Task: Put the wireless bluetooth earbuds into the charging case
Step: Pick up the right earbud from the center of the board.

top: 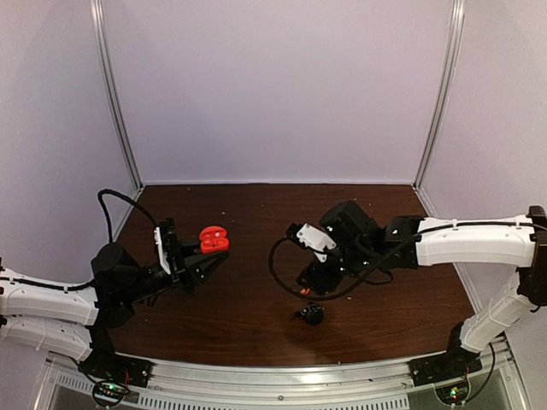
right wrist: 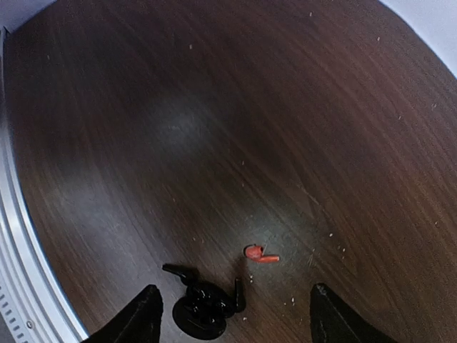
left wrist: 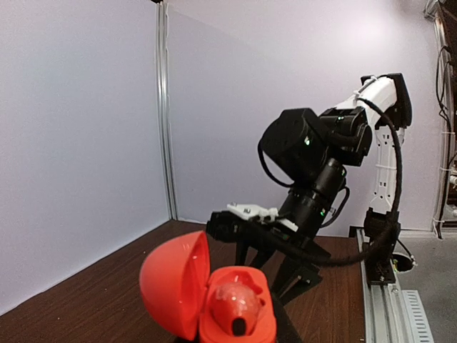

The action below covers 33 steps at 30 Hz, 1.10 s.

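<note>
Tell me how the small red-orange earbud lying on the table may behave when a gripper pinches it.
The red-orange earbud looks tiny against the open right gripper, so it is probably very light and easily flicked aside. Its rounded head and thin stem suggest it could pivot or slip out of a pinch.

Dark wood-grain worktop (right wrist: 214,107), dust-specked. One red-orange earbud (right wrist: 260,254) lies under the right hand (right wrist: 233,287), between its fingers. Black round pronged object sits just beside it, toward one finger.
</note>
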### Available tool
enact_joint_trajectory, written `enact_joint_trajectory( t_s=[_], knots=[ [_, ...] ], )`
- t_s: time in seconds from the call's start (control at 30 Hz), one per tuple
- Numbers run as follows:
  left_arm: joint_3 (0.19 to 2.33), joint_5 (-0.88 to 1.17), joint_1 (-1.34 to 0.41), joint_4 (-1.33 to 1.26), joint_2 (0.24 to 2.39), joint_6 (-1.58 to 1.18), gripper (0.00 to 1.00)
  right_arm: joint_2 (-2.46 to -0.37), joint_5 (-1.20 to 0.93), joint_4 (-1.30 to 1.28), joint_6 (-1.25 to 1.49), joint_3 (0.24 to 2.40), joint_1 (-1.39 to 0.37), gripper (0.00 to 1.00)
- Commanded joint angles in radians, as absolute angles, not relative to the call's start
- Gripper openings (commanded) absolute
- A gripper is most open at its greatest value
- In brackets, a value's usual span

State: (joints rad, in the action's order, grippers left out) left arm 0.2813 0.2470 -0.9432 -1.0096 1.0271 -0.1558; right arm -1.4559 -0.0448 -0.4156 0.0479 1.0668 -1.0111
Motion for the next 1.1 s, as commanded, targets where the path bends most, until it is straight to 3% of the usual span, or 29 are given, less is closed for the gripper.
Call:
enact_joint_trajectory(
  t_s=[0.0, 0.33, 1.07],
  knots=[
    [0.272, 0.244, -0.937, -1.023, 1.02, -0.172, 0.01, -1.551, 0.007, -0.473, 0.018, 1.061, -1.01, 0.7],
    [0.275, 0.267, -0.936, -1.023, 1.021, -0.163, 0.01, -1.777, 0.002, -0.478, -0.055, 1.157, -0.968, 0.66],
    [0.288, 0.271, -0.937, -1.043, 1.046, -0.156, 0.01, -1.932, -0.048, -0.572, -0.149, 1.276, -0.917, 0.68]
  ],
)
